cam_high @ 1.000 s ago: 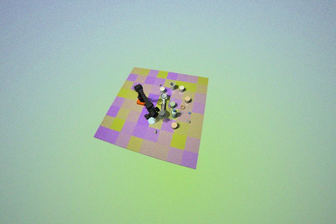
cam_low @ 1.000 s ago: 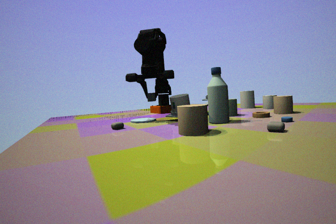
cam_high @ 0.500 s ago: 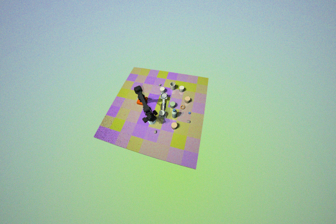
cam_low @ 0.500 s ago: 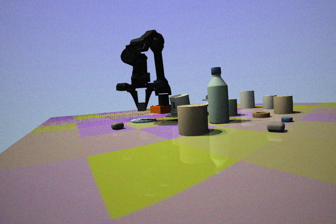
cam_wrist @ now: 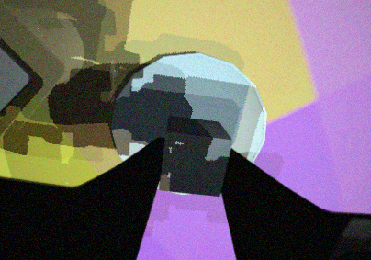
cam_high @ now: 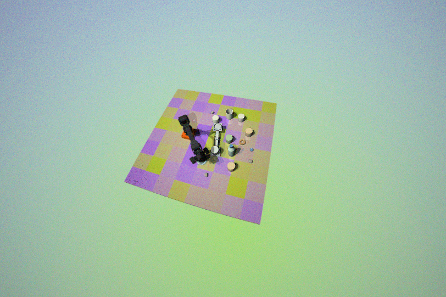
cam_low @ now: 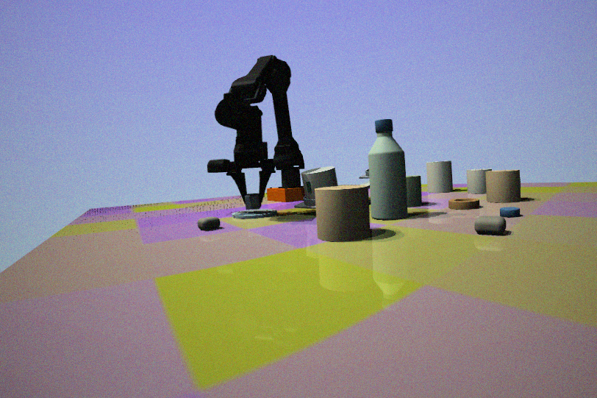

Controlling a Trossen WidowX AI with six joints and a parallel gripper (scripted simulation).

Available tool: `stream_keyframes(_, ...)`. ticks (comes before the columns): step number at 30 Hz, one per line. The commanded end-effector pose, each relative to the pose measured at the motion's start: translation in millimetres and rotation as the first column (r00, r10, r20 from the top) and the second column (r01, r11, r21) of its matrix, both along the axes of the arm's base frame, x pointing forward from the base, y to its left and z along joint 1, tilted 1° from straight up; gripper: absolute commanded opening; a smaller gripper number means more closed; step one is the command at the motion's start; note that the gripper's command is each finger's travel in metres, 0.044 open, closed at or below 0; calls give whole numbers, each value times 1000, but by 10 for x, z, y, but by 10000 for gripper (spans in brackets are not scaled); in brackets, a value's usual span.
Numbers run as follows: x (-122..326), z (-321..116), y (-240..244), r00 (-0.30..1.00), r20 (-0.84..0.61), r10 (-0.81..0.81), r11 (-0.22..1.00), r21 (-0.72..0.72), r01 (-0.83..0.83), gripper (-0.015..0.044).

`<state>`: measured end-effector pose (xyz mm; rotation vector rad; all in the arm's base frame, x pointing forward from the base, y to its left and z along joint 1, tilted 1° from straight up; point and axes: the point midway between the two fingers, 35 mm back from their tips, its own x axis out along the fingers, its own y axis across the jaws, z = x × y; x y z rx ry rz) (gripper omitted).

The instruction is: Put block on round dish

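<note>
gripper point(cam_low: 252, 200) point(cam_wrist: 192, 149) clamped on block point(cam_low: 251, 201) point(cam_wrist: 195, 164), low over dish point(cam_high: 202, 162) point(cam_low: 245, 214) point(cam_wrist: 207, 68); can't tell if block touches it. one cup point(cam_high: 215, 150) point(cam_low: 320, 181) on low end of balance point(cam_high: 217, 136), tilted. bottle point(cam_high: 231, 151) point(cam_low: 387, 181) upright near balance. orange base point(cam_high: 185, 136) point(cam_low: 277, 194) behind.

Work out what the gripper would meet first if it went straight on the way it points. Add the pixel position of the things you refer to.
The gripper point(cam_low: 252, 201) point(cam_wrist: 192, 149) points down, block point(cam_low: 251, 201) point(cam_wrist: 193, 164) in its fingers; the dish point(cam_low: 267, 213) point(cam_wrist: 253, 123) seems first, though the remaining gap is unclear.

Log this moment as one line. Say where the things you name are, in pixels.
pincer point(cam_low: 252, 201) point(cam_wrist: 192, 149): shut on block point(cam_low: 251, 200) point(cam_wrist: 193, 164) | block: low over round dish point(cam_low: 240, 215) point(cam_wrist: 250, 123) | balance cup point(cam_high: 215, 150) point(cam_low: 324, 181): on its end | release: pending
</note>
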<state>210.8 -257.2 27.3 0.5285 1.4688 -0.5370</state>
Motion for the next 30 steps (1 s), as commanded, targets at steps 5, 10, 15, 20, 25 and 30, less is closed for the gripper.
stream_keyframes(5, -7, -144, 13, 1000, -7, 6, 1000, 8, -6, 0)
stream_keyframes(10, -2, -89, 4, 1000, -2, 0, 1000, 2, 0, 105)
stream_keyframes(15, -2, -89, 4, 1000, -2, 0, 1000, 2, 0, 236)
stream_keyframes(20, -2, -89, 4, 1000, -2, 0, 1000, 2, 0, 368)
stream_keyframes(25, -10, 348, 6, 1000, -6, 5, 1000, 6, -5, 440)
stream_keyframes(30, -21, 476, 17, 1000, -7, 6, 1000, 8, -6, 440)
